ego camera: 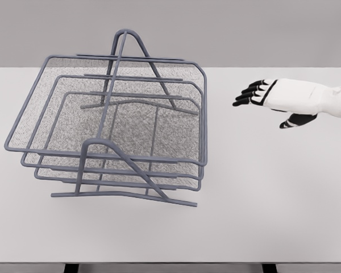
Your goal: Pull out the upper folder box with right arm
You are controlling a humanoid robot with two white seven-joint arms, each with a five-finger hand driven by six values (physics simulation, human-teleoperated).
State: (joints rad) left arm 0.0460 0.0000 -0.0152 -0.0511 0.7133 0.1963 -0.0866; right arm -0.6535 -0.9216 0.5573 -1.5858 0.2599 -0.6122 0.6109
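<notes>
Head view shows a white table [261, 216] with a grey wire-mesh folder rack [108, 142] standing on its left half. The rack carries three stacked mesh trays in a frame of bent rods, with an arched rod at the near side and a taller peaked one at the far side. The upper folder box [48, 85] is the topmost and widest-looking tray; its rounded rim sits above the two lower trays [176, 179], whose front edges show stepped below it toward the near side. The right hand [278, 99] comes in from the picture's right edge, well apart from the rack and to the right of the top tray's far right corner. It hovers above the tabletop with the white palm facing down, the black fingers [250, 94] stretched out loosely toward the rack and slightly fanned, the thumb [298, 120] hanging below. It holds nothing and touches nothing.
</notes>
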